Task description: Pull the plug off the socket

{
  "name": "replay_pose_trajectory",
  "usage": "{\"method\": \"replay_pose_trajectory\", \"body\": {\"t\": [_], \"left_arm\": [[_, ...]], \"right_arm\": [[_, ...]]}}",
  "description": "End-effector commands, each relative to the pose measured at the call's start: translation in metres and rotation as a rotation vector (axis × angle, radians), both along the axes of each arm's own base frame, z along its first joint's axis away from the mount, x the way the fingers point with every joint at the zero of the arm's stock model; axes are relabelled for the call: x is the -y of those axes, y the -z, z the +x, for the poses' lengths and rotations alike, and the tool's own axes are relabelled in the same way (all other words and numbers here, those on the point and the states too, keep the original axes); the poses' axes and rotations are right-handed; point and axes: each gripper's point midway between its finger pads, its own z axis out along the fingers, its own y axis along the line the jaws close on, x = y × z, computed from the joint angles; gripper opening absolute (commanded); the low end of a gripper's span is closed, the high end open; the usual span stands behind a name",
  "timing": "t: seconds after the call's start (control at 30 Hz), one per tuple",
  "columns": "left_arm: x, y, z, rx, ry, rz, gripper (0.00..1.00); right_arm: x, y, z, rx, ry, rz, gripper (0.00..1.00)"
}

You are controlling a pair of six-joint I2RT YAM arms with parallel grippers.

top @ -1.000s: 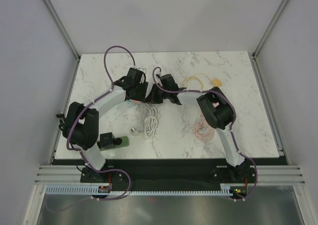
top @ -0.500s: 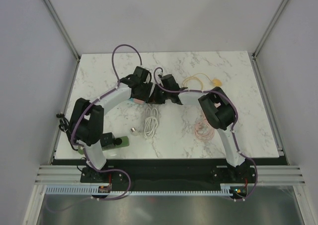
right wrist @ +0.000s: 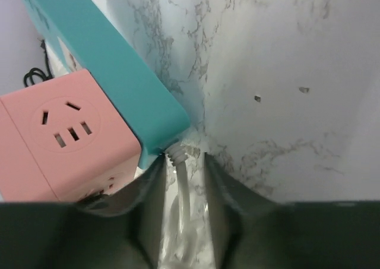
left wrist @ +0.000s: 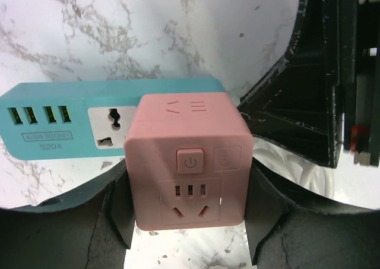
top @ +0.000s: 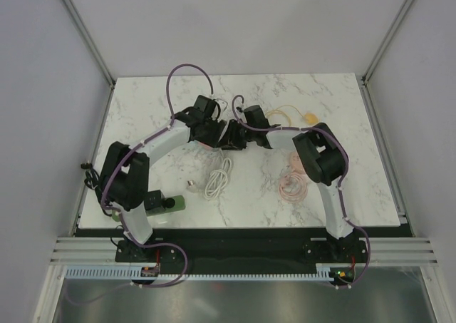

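Observation:
A pink cube plug (left wrist: pixel 189 159) with a power button sits between the fingers of my left gripper (left wrist: pixel 190 217), which is shut on its two sides. Behind it lies the teal socket strip (left wrist: pixel 71 123); the cube rests against the strip's face, and I cannot tell whether its pins are in. In the right wrist view the teal strip (right wrist: pixel 107 67) ends just beyond my right gripper (right wrist: pixel 183 162). Its fingers stand slightly open on either side of the strip's white cable (right wrist: pixel 185 189). From above, both grippers (top: pixel 211 134) (top: pixel 232 136) meet mid-table.
The white cable's coil (top: pixel 219 177) lies in front of the grippers, with a small bulb-like object (top: pixel 191 184) beside it. A green socket strip lies by the left arm's base. A pink cord coil (top: pixel 292 184) and a yellow cord (top: pixel 292 114) lie to the right.
Both grippers and the strip have shifted right and slightly away from the bases. My right gripper's jaws have parted off the white cable. The left grip on the pink cube is unchanged.

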Motion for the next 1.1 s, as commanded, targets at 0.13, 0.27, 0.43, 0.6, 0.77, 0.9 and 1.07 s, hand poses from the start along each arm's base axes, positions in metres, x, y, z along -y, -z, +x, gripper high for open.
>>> {"method": "replay_pose_trajectory", "body": {"t": [0.13, 0.27, 0.43, 0.6, 0.77, 0.9, 1.07], "left_arm": [[0.038, -0.066, 0.001, 0.157, 0.198, -0.146, 0.02], [0.035, -0.065, 0.001, 0.162, 0.206, -0.129, 0.02], [0.035, -0.065, 0.000, 0.162, 0.215, -0.125, 0.02], [0.030, -0.057, 0.004, 0.150, 0.191, -0.091, 0.02], [0.036, -0.059, 0.001, 0.137, 0.214, -0.113, 0.02], [0.038, -0.058, -0.002, 0.131, 0.228, -0.126, 0.02], [0.045, -0.061, -0.006, 0.122, 0.259, -0.160, 0.02]], "right_arm": [[0.049, -0.018, 0.025, 0.041, 0.074, -0.026, 0.63], [0.070, -0.016, 0.032, 0.082, 0.088, -0.089, 0.72], [0.089, -0.016, 0.036, 0.072, 0.082, -0.077, 0.72], [0.087, -0.042, 0.029, 0.128, 0.052, -0.026, 0.76], [0.080, -0.057, 0.041, 0.155, 0.059, 0.016, 0.85], [0.050, -0.068, 0.052, 0.159, -0.040, 0.139, 0.96], [0.027, -0.084, 0.066, 0.216, -0.123, 0.214, 0.98]]}}
